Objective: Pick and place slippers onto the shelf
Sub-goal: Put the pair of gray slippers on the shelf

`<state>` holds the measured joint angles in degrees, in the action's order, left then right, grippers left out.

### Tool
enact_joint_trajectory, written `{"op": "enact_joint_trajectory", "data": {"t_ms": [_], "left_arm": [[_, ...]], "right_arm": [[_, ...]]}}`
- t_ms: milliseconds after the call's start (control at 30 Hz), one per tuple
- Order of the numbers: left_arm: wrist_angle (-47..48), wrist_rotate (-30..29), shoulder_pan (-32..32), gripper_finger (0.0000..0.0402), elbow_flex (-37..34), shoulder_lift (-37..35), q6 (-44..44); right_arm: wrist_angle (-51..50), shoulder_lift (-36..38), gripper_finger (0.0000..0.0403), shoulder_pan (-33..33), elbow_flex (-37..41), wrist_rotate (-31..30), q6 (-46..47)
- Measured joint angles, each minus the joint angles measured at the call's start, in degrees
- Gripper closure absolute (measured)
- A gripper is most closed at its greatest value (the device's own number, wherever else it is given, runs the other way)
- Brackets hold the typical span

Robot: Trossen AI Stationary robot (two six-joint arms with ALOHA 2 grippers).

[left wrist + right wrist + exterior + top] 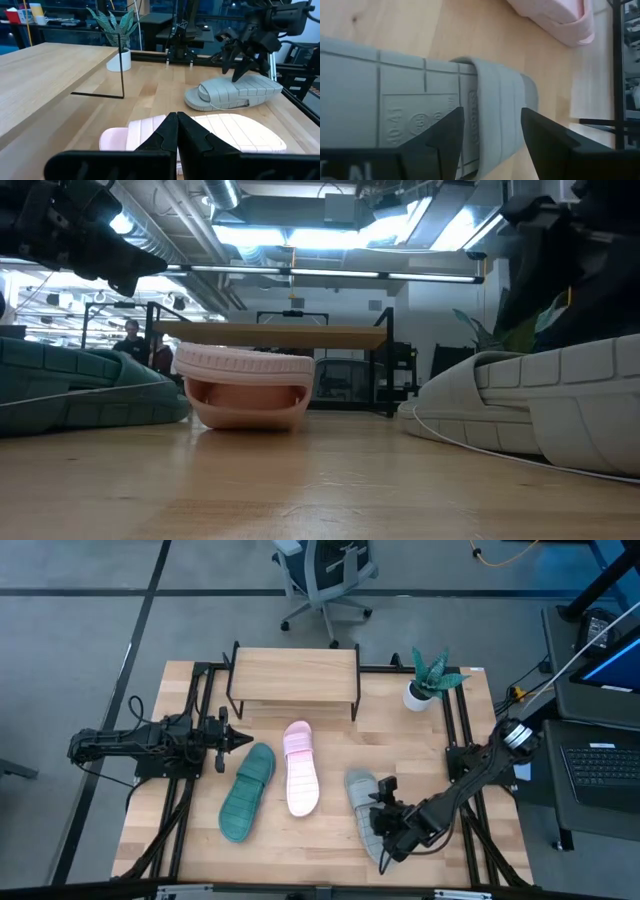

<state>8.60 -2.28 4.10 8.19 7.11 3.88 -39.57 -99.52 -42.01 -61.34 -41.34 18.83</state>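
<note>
The right gripper [490, 132] hangs with jaws part open, seemingly just over the grey slipper [420, 110].

In the high view the right claw [388, 823] covers the middle of the grey slipper [361, 802]; whether its fingers touch the slipper cannot be told there; in the right wrist view the grey slipper's sole runs off the picture's edge; only a corner of the pale pink slipper [560, 17] shows; in the low view the teal green slipper [70, 385] is cut by the edge; the shelf [270, 332] stands partly behind the pink one; the person [130, 338] far off is too small to make out.
</note>
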Motion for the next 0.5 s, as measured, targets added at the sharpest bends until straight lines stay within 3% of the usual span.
{"op": "enact_joint_trajectory", "data": {"t_ms": [500], "left_arm": [[-0.02,0.00,-0.02,0.0401,0.00,0.00,0.00]], "right_arm": [[-0.86,-0.95,0.0205,3.78,0.00,1.15,0.11]]}}
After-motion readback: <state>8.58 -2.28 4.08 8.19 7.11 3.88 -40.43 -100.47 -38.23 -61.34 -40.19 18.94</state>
